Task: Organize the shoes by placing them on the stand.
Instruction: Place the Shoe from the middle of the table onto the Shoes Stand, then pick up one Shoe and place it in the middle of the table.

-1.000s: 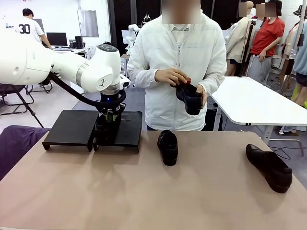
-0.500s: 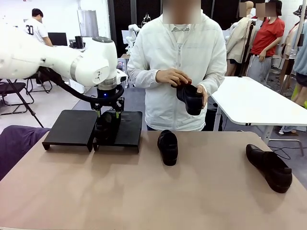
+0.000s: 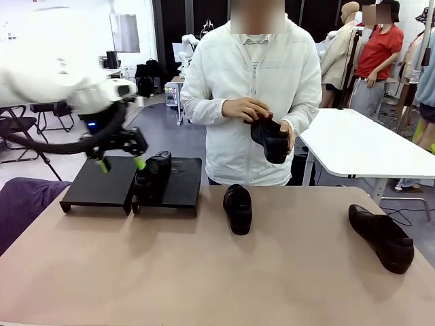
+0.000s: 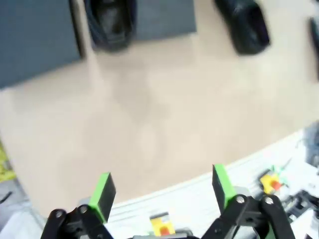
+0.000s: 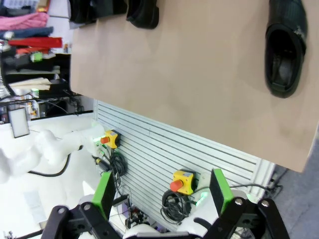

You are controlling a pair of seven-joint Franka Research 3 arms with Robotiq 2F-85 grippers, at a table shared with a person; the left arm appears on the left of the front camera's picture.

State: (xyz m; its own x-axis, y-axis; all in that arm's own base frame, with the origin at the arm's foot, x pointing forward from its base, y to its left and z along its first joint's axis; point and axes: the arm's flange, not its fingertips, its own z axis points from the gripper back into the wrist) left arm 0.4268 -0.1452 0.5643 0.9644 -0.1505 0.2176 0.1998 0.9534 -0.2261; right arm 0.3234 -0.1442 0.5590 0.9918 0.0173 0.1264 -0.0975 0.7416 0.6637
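A: How is the left gripper (image 3: 121,163)?
B: Its jaws are wide apart and hold nothing. It hangs high on the robot's side of the racks, well away from the racked shoe (image 3: 153,178).
A: And the right gripper (image 5: 162,191)?
B: Spread too, and empty.
A: How does the racked shoe lie?
B: At the right rack's (image 3: 185,182) left edge, lengthwise from robot to person.
A: The others?
B: The middle shoe (image 3: 238,208) lies on the table (image 3: 204,272) the same way. The right shoe (image 3: 380,236) lies slanted. The person's hands (image 3: 246,109) hold the fourth shoe (image 3: 272,139).
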